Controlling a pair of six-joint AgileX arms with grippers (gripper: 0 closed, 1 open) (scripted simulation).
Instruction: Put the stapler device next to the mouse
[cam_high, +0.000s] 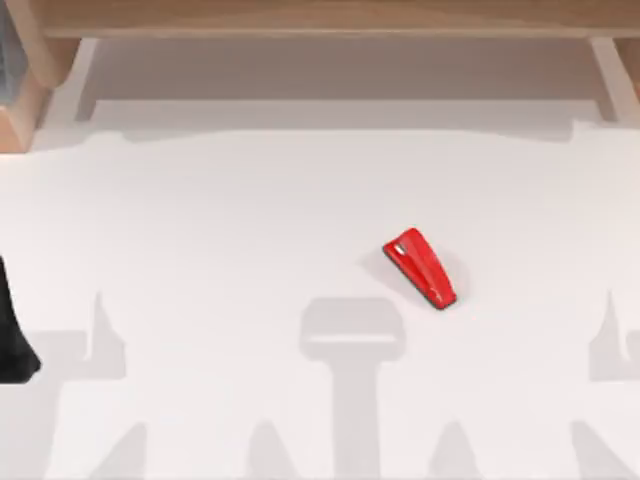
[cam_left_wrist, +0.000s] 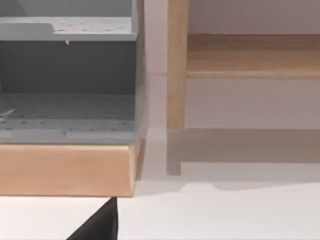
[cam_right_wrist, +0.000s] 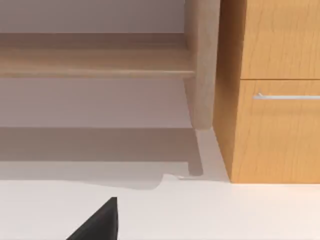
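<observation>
The red stapler (cam_high: 421, 268) lies flat on the white bench (cam_high: 220, 230), a little right of the middle and somewhat nearer the front edge than the back, its rounded wider end turned toward the back-left and its narrow end toward the front-right. Nothing touches it, and nothing stands close by. So the job looks like it is right at the start: no grasp made, no lift, no carry.

A dark shape at the bench's left edge, toward the front, looks to be the mouse, well apart from the stapler. The left wrist view looks along the bench to a grey shelf unit (cam_left_wrist: 67, 80) on a wooden base, with a sliver of the left tool (cam_left_wrist: 100, 222) poking into the picture; whether its fingers stand wide or narrow cannot be told. The right wrist view faces a wooden drawer cabinet (cam_right_wrist: 275, 100) with a silver handle, and there too just a dark tip of the right tool (cam_right_wrist: 100, 222) pokes in, its opening impossible to judge.

Still to do, by the look of it: everything. One arm has to reach the stapler, grip it, carry it to the mouse and set it down alongside. The stapler sits right of centre, so the right arm seems the likelier candidate
</observation>
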